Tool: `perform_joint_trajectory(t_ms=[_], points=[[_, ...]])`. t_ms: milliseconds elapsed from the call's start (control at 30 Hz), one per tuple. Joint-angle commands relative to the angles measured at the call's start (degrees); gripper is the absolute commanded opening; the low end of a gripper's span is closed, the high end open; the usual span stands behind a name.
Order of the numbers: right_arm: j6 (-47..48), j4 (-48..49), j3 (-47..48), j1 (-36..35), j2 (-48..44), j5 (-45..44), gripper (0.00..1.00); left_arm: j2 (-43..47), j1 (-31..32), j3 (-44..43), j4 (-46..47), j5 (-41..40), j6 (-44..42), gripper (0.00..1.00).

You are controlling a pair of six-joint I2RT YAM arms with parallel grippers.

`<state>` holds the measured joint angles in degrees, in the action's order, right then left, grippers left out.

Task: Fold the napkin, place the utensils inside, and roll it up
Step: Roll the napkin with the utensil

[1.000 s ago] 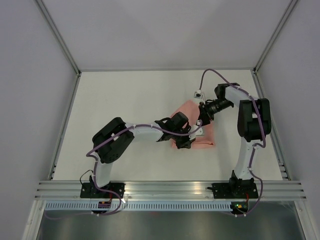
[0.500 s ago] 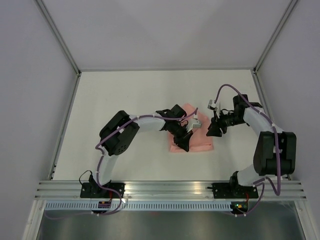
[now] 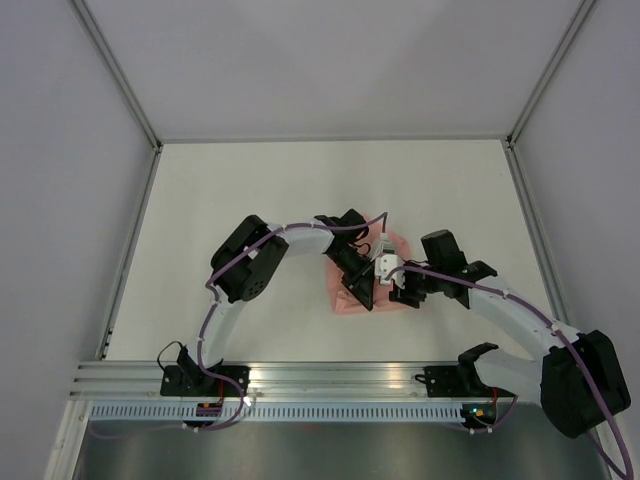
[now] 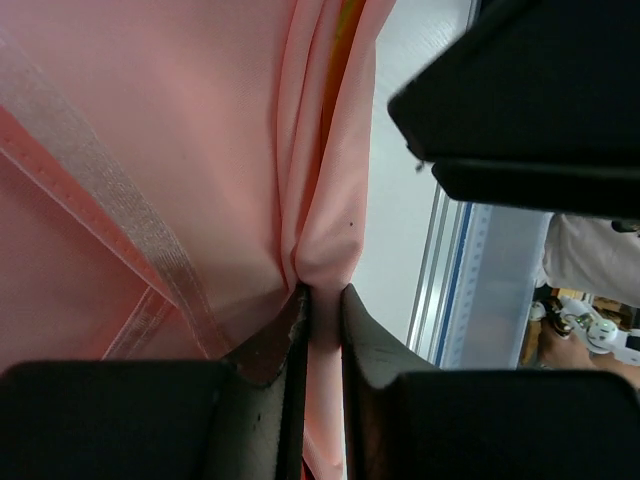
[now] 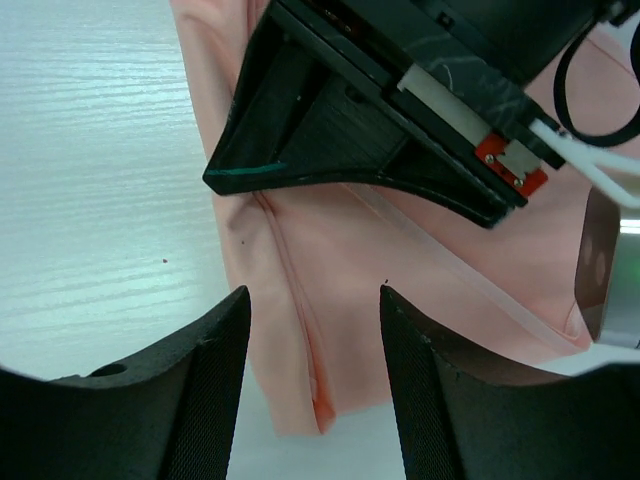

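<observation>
From above, the napkin lies mid-table, mostly hidden under both tools. It now sits slightly nearer the arm bases than a second ago. The left gripper is on it, much where it was. The right arm has changed most: a second ago it reached in from the far right over the cloth's right edge. Now its forearm comes low from the near right, and the right gripper sits just beside the left one.

In the left wrist view, the left gripper is nearly closed, pinching a raised fold of the pink napkin. A yellow-orange sliver of the utensils shows inside that fold at the top (only a thin strip, the rest is wrapped).

In the right wrist view, the right gripper stands wide with nothing between its fingers. It hangs over the napkin, whose edge rests on the pale table, with the left gripper just ahead.
</observation>
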<state>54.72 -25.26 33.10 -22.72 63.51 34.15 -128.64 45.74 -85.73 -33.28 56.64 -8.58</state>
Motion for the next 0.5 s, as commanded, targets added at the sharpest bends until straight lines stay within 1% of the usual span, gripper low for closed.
perform_joint_trajectory(t_ms=[0, 300, 467], points=[[-0.75, 4.25, -0.05, -3.72, 0.13, -3.83, 0.60, -4.69, -0.38, 0.04, -5.31, -9.00, 1.11, 0.02], [-2.69, 6.18, -1.28, -14.01, 4.43, -8.74, 0.60, -5.66, -0.56, -0.93, -5.39, -9.97, 1.90, 0.02], [-3.48, 8.29, -1.73, -15.95, 7.24, -10.07, 0.60, -6.10, -0.56, -1.28, -5.66, -9.89, 1.90, 0.02]])
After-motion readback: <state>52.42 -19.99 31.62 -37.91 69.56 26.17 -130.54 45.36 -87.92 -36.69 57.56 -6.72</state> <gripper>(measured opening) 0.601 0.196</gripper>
